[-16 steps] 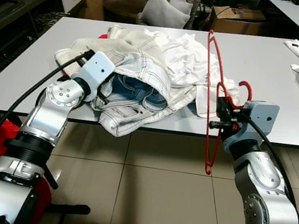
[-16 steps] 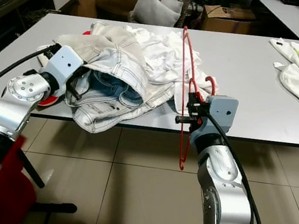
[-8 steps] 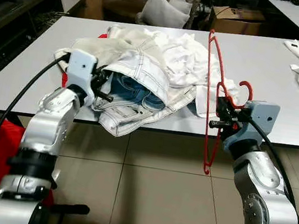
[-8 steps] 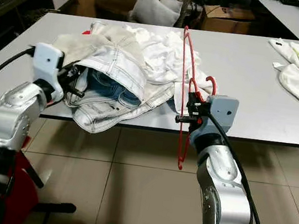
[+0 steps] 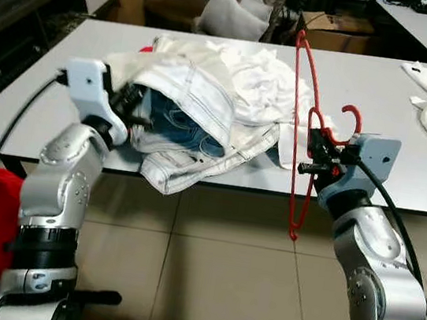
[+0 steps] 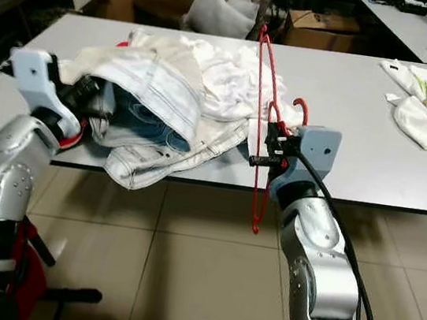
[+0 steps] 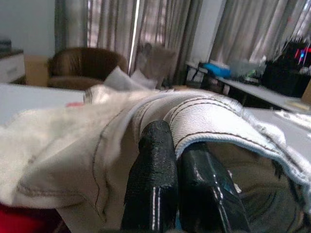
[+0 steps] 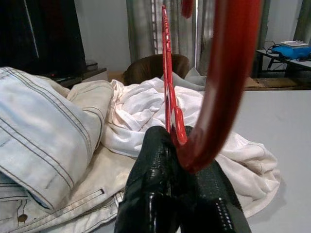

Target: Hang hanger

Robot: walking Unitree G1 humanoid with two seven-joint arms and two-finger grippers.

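no text, label, brand, number or sign can be read anywhere here.
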